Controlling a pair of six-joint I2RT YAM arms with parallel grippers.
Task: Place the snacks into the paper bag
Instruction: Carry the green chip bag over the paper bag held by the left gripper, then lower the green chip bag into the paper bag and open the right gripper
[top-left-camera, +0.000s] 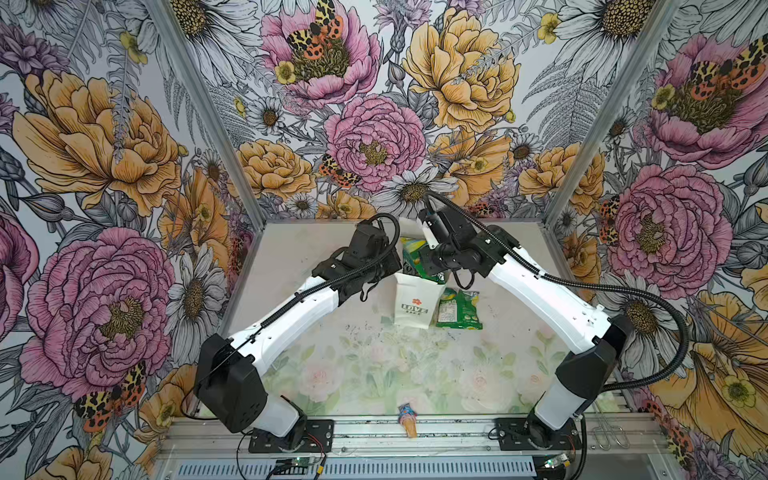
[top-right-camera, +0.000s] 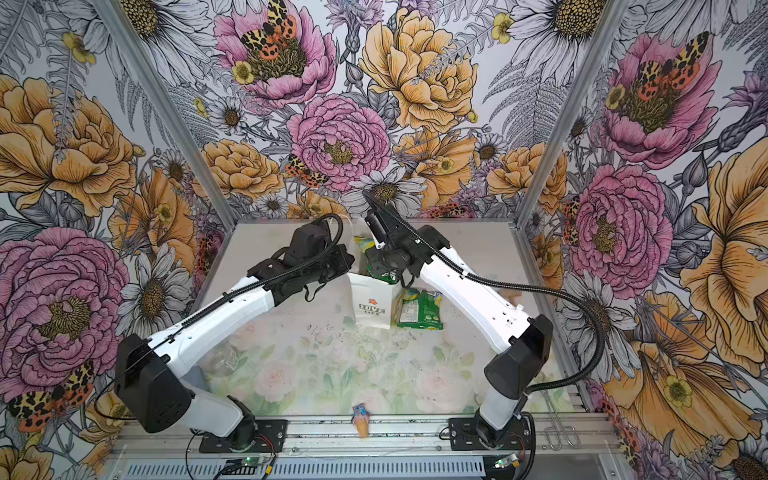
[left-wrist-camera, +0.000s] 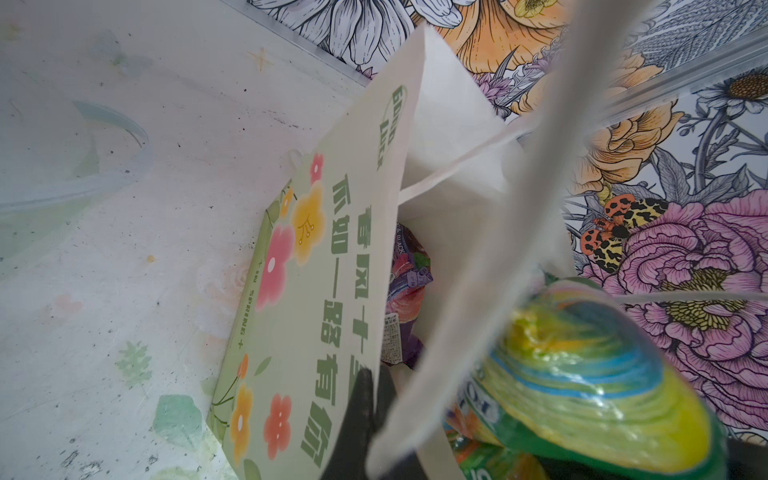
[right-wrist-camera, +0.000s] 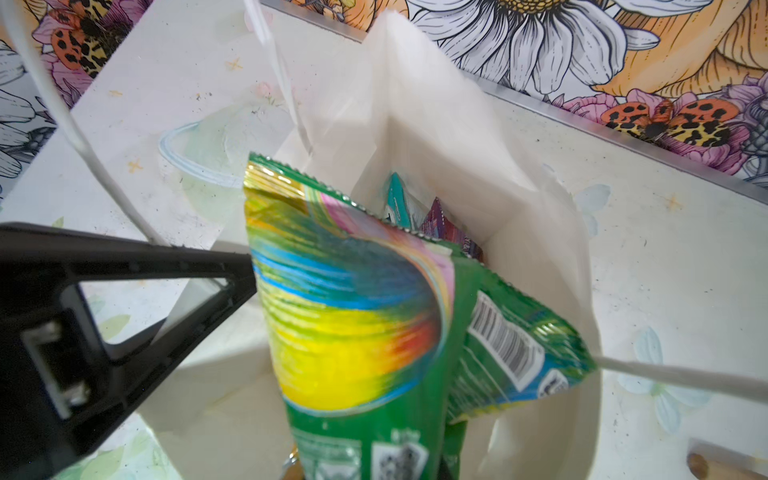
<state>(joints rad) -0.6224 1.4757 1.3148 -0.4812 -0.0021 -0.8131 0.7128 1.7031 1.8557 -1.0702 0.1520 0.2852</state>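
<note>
Left gripper (left-wrist-camera: 372, 399) is clamped on the rim of the paper bag (top-left-camera: 415, 309), whose mouth is open. Right gripper (top-left-camera: 430, 257) pinches a green packet (right-wrist-camera: 353, 324), which is partly inside that mouth. Deeper in, beyond its fingers, sit a purple packet (left-wrist-camera: 409, 291) and a teal packet (right-wrist-camera: 397, 195). A second green packet (top-left-camera: 459, 309) lies flat just beside the bag, under the right arm.

The paper bag (top-left-camera: 411, 307) stands mid-desk (top-left-camera: 332, 374), toward the back. My left pincer (top-left-camera: 392, 270) nips its left rim. My right pincer (top-left-camera: 430, 262) hangs over its mouth, gripping the held packet (top-left-camera: 411, 253) there. Two inner packets (right-wrist-camera: 438, 222) lie deeper in the bag. The loose packet (top-left-camera: 459, 309) lies just right of the bag. The cone trinket (top-left-camera: 408, 419) rests at the front edge.
</note>
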